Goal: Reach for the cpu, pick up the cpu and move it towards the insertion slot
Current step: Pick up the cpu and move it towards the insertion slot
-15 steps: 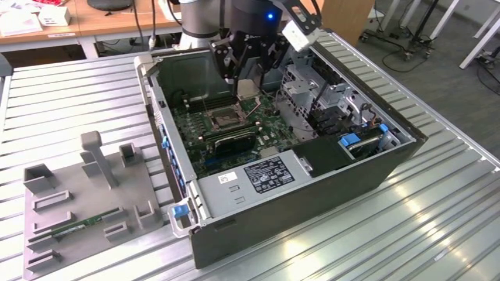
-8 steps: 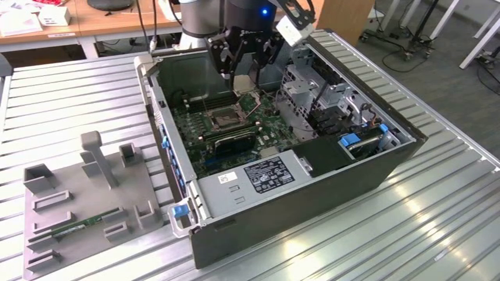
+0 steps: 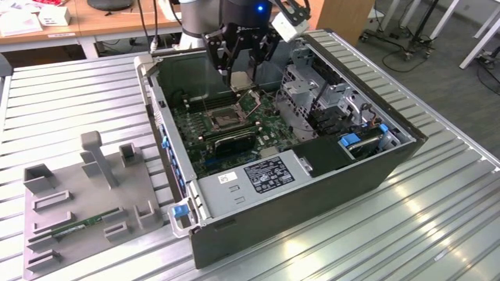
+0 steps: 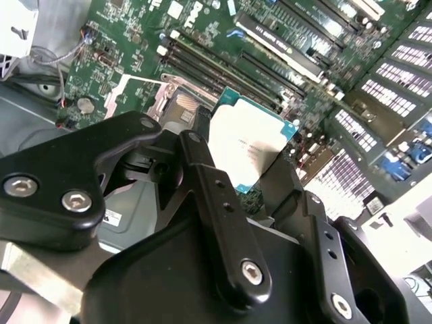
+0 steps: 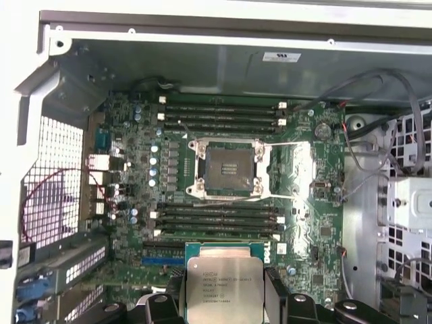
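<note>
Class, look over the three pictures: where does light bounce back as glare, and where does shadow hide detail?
Exterior view: bright glare streaks on the ribbed metal table. First wrist view: the metal frame of the insertion slot shines pale, its centre stays dark. Second wrist view: the cpu gleams almost white, while the black hand holding it is in shadow.

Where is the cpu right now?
The cpu sits clamped in the end effector, held above the motherboard inside the open computer case, short of the insertion slot in the first wrist view.
</note>
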Robot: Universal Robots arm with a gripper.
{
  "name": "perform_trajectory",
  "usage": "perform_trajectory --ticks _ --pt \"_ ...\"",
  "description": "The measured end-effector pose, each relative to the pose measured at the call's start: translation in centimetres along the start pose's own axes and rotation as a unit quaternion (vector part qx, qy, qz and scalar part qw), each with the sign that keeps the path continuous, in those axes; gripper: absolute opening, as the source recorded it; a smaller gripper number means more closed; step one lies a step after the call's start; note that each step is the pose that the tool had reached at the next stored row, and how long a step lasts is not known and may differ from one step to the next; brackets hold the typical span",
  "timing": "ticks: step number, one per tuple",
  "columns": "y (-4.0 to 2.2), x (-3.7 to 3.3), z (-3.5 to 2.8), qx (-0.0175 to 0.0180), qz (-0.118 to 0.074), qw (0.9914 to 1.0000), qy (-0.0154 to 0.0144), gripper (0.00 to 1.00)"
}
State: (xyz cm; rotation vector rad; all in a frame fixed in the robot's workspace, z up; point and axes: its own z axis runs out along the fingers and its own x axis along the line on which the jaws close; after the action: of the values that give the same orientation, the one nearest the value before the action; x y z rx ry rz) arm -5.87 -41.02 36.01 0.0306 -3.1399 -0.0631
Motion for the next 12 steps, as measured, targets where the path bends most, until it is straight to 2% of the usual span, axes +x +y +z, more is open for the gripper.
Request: perform_trajectory --ticks 5,12 --pt "0.61 -0.01 0.06 0.0000 0.000 1.00000 0.0000 0.54" --pt "0.70 -0.01 0.23 0.0000 0.000 1.00000 0.0000 0.54"
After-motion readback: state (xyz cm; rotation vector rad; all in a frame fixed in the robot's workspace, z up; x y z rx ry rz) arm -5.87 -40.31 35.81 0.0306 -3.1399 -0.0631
